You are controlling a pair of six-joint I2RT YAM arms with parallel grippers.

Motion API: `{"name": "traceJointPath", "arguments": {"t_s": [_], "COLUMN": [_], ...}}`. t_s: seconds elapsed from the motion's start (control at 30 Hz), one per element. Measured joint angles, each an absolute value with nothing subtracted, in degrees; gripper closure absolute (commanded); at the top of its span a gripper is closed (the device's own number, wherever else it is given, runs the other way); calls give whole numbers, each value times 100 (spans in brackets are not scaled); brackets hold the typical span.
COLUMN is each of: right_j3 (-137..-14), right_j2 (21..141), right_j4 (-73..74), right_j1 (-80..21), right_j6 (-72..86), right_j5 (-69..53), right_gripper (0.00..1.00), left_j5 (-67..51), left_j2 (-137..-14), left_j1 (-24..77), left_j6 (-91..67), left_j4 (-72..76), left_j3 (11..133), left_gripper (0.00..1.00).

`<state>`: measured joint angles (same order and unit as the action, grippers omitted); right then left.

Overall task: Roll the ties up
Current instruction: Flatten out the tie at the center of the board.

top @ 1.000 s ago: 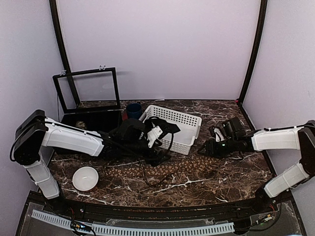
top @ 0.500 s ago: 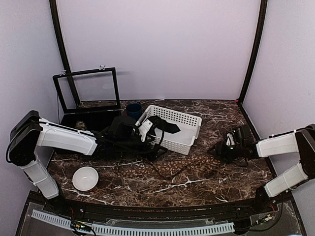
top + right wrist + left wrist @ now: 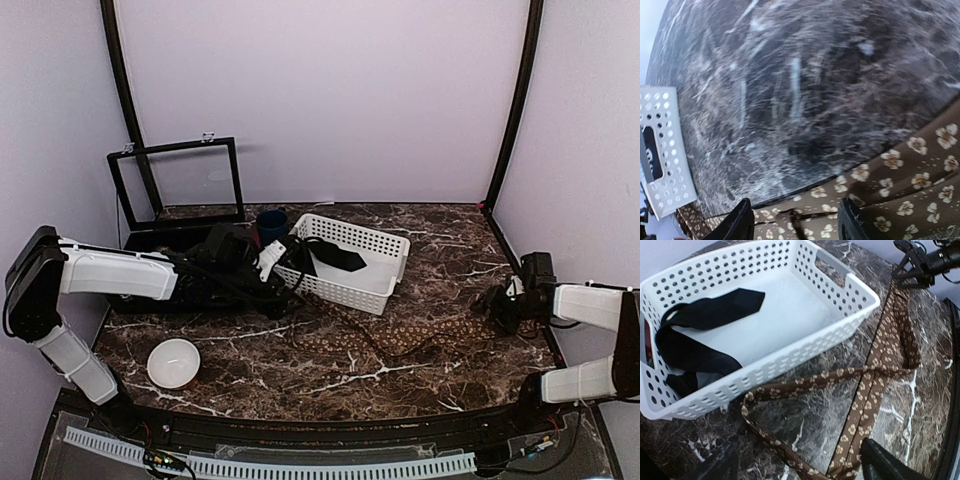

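left gripper (image 3: 800,467): my jaws wide, empty | right gripper (image 3: 497,303): my jaws part open, over the 3 o'clock end of the dark brown flower-patterned cloth tie (image 3: 400,338) | it lies 6 o'clock of white perforated plastic basket (image 3: 345,290)

Pale lilac walls (image 3: 330,100) enclose a dark marble table (image 3: 440,235).

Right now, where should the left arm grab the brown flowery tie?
I'd take the brown tie at its thin end beside the white basket. Come straight down from above, jaws across the strip: it lies flat on the table, and the basket wall blocks the far side.
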<state>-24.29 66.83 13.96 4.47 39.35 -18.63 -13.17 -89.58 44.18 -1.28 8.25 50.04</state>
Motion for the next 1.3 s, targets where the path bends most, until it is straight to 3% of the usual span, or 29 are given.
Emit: {"name": "traceJointPath", "arguments": {"t_s": [0.2, 0.63, 0.9, 1.07, 1.2, 1.3], "right_j3": [-2569, -2679, -2683, -2683, -2683, -2681], "right_j2": [6438, 6893, 6969, 6969, 6969, 6971], "right_j4": [1437, 873, 727, 718, 718, 718], "right_j1": [333, -760, -878, -880, -880, -880], "right_j6": [3564, 3479, 3483, 3483, 3476, 3474], "right_j5": [-2381, -3030, -3118, -3133, -3131, -3131], "right_gripper": [37, 36, 36, 37, 37, 37], "left_j5": [-1940, -2021, -1922, -1802, -1822, -1970], "left_j2": [-9041, -10940, -12046, -12503, -12691, -12634], "left_j1": [4484, 5140, 5140, 5113, 5048, 5006], "left_j6": [1085, 3730, 4206, 4272, 4388, 4471], "left_j4": [493, 248, -8, -126, -316, -403], "left_j3": [5092, 6938, 7841, 8383, 8746, 8685], "left_gripper": [29, 30, 19, 17, 23, 32]}}
